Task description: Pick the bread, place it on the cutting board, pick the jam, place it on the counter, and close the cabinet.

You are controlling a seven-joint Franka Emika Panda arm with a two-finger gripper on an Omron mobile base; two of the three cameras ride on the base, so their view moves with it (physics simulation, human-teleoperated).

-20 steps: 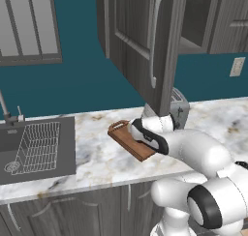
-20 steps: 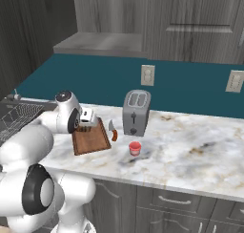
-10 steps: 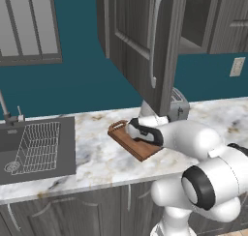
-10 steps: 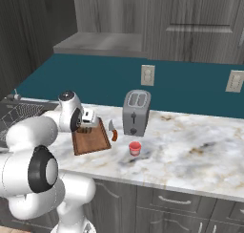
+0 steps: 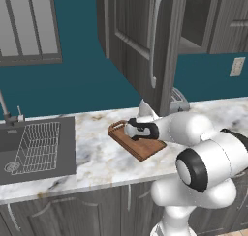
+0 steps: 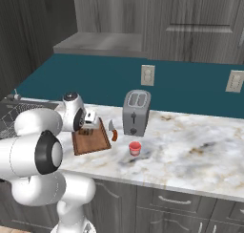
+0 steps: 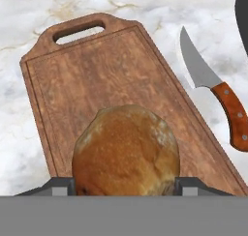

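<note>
The bread (image 7: 127,150), a round golden-brown bun, sits between my two fingertips (image 7: 62,185), low over the near half of the cutting board (image 7: 97,75). My gripper (image 7: 126,184) is shut on the bread. In the left base view my gripper (image 5: 134,131) hovers over the wooden cutting board (image 5: 141,146) on the counter (image 5: 97,157). The jam (image 6: 135,148), a red-lidded jar, stands on the counter (image 6: 190,146) in front of the toaster, right of the cutting board (image 6: 93,140). The cabinet (image 5: 140,41) door hangs open above the board.
A knife (image 7: 218,97) with an orange handle lies on the counter beside the board's right edge. A silver toaster (image 6: 136,111) stands behind the jam. A sink with a wire rack (image 5: 38,145) lies to the left. The open cabinet door juts out over the counter.
My elbow and forearm have risen, and the hand has shifted slightly left over the cutting board with the bread still held.
</note>
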